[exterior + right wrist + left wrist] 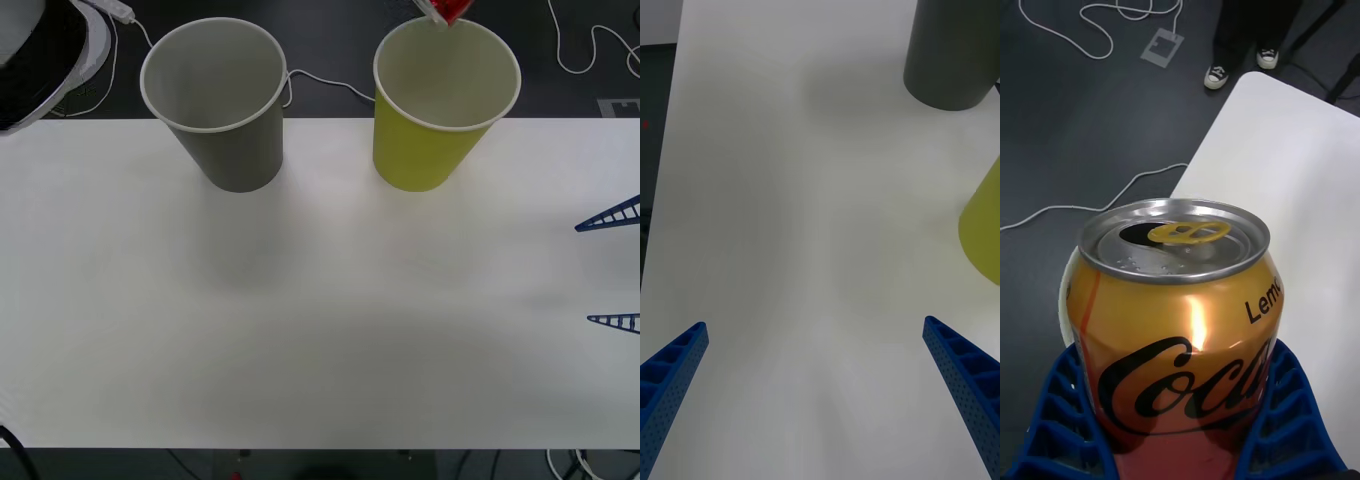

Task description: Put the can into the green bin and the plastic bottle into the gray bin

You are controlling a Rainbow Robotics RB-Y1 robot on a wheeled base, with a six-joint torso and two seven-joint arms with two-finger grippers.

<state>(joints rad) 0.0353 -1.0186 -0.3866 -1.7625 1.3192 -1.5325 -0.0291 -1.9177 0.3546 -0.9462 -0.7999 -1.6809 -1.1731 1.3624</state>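
The can (1176, 330), gold at the top with a silver lid and pull tab, stands upright between the blue fingers of my left gripper (1174, 358), which is shut on it. In the front view a red bit of the can (447, 10) shows at the top edge, just past the far rim of the green bin (425, 150). The gray bin (235, 150) stands upright to its left; both bins look empty. My right gripper (605, 272) rests open at the table's right edge, fingers (955, 360) wide apart over bare table. The plastic bottle is out of view.
The white table (320, 330) stretches wide in front of the two bins. Behind it lies dark floor with white cables (320, 82). A white and black rounded object (40, 50) sits at the back left corner.
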